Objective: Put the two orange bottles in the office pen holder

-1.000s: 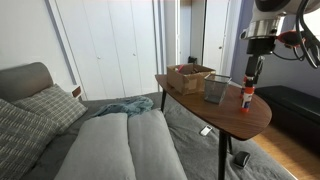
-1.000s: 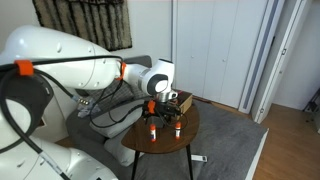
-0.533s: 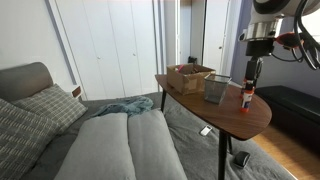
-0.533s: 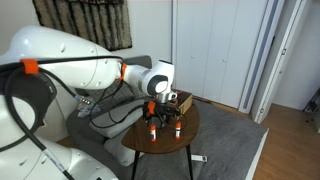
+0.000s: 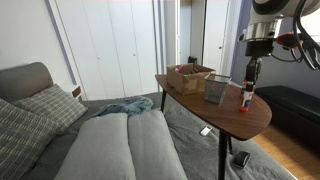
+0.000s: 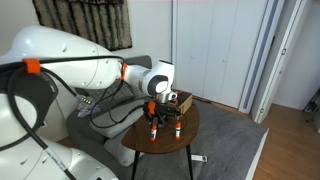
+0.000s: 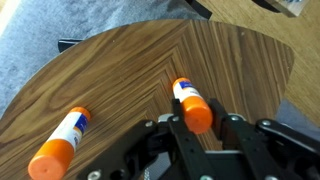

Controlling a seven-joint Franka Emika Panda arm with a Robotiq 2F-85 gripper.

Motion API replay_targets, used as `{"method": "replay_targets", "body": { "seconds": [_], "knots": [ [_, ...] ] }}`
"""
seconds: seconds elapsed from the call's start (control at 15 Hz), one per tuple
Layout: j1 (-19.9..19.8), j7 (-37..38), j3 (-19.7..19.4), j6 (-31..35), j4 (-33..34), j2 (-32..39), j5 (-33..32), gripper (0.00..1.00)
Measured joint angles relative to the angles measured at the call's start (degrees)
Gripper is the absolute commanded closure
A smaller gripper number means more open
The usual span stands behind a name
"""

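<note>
Gripper (image 7: 197,138) has dipped slightly lower

On the wooden table (image 7: 235,50), the pen holder (image 5: 216,89) sits right of centre. The jaws grip the central orange bottle (image 7: 190,103); the second orange bottle (image 7: 58,145) stands lower left.

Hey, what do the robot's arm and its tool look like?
The arm is bulky, with smooth white rounded links, an orange band near one joint and black cables looping alongside. The tool is black, with two dark fingers.
</note>
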Motion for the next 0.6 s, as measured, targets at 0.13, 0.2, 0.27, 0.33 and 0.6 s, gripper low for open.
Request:
{"method": "replay_targets", "body": {
  "seconds": [0.13, 0.2, 0.27, 0.33, 0.6],
  "knots": [
    [0.0, -0.3, 0.0, -0.1, 1.0, -0.4, 0.0, 0.92],
    [0.0, -0.7, 0.0, -0.5, 1.8, -0.7, -0.1, 0.92],
    [0.0, -1.2, 0.1, -1.3, 2.9, -1.2, -0.2, 0.92],
    [0.0, -1.7, 0.2, -2.4, 4.3, -1.9, -0.7, 0.92],
    [0.0, -3.7, 2.0, -5.6, 10.6, -4.7, -2.8, 0.92]
  ]
}}
